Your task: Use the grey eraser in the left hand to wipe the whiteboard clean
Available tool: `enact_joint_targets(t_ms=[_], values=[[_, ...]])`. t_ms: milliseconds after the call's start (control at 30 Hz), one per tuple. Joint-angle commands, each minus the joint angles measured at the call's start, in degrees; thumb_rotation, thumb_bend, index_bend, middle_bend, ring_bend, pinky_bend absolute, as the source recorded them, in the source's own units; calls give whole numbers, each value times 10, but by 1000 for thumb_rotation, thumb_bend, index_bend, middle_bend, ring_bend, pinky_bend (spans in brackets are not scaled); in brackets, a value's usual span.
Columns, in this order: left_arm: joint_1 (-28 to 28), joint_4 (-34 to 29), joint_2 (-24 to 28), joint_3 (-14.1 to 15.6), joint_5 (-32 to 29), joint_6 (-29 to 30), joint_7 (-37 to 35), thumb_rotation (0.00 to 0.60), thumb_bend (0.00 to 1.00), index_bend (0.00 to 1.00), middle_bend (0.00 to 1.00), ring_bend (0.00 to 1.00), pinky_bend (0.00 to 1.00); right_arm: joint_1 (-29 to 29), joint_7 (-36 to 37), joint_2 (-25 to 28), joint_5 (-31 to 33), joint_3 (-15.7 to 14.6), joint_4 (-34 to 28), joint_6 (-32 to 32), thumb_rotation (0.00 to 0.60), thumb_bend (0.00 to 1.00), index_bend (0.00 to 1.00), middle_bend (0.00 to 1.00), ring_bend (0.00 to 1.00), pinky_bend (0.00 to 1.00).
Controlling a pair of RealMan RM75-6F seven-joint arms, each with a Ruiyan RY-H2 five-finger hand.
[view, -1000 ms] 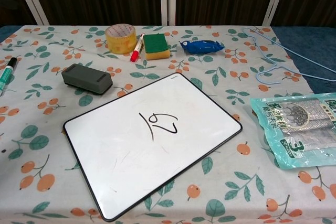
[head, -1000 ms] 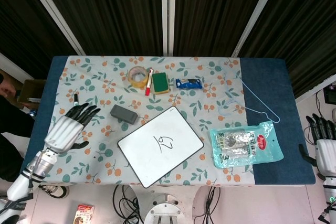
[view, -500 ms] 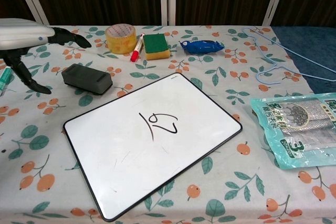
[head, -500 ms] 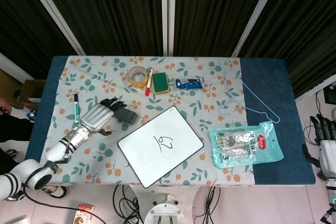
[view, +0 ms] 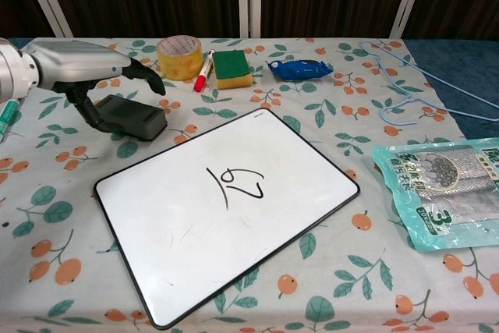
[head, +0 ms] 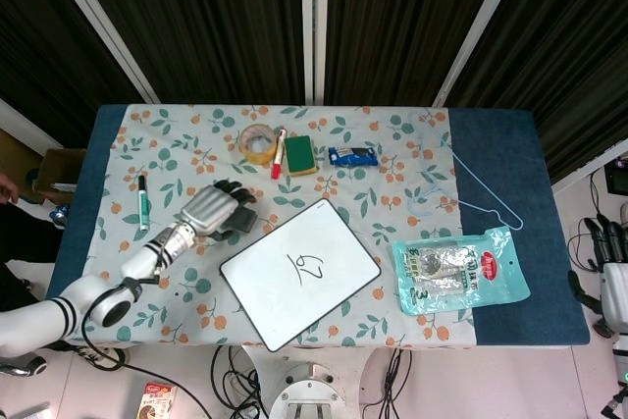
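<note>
The grey eraser (view: pixel 134 118) lies on the floral cloth just left of the whiteboard's far corner. In the head view about half of the eraser (head: pixel 241 223) shows beside my fingers. My left hand (view: pixel 87 66) hovers right over it, fingers spread above its top and thumb reaching down at its near left side, with no grip visible. That same left hand (head: pixel 209 209) shows in the head view. The whiteboard (view: pixel 179 224) (head: pixel 324 287) lies tilted at the table's middle with a black scribble at its centre. My right hand (head: pixel 612 270) hangs off the table's right edge, fingers straight, holding nothing.
Behind the eraser stand a tape roll (view: pixel 178 56), a red marker (view: pixel 204 70), a green sponge (view: pixel 232 68) and a blue packet (view: pixel 299 69). A green marker (view: pixel 8 111) lies at far left. A blue hanger (view: pixel 413 91) and a clear pouch (view: pixel 448 200) sit at right.
My left hand has travelled from the table's left edge rightward and now sits above the eraser. The eraser, the whiteboard and my right hand have stayed put.
</note>
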Motion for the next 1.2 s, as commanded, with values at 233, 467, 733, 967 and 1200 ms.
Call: enact_joint_targets(t_ms=[233,467,733,967,1200], values=[[-8,17,-9,10,-23,-11,13,600,285,255,216,124,180,1,5,0,0,1,3,-3,600,292,0,0,0,0],[-13,27,-14,16,-33,-11,12,600,285,264,216,124,180,1,6,-1,6,1,5,-8,600,292,0,0,0,0],[-15,38,-24,20,-37,-2,16,600,285,292,262,161,212,1,5,-3,9,2,6,-11,600,294,0,0,0,0],[-12,48,-28,24,-36,13,14,600,286,314,280,182,246,1,6,-4,11,3,8,-14,600,294,0,0,0,0],[-9,58,-35,29,-33,24,6,600,287,336,313,235,281,3,3,-6,11,2,9,-18,600,294,0,0,0,0]])
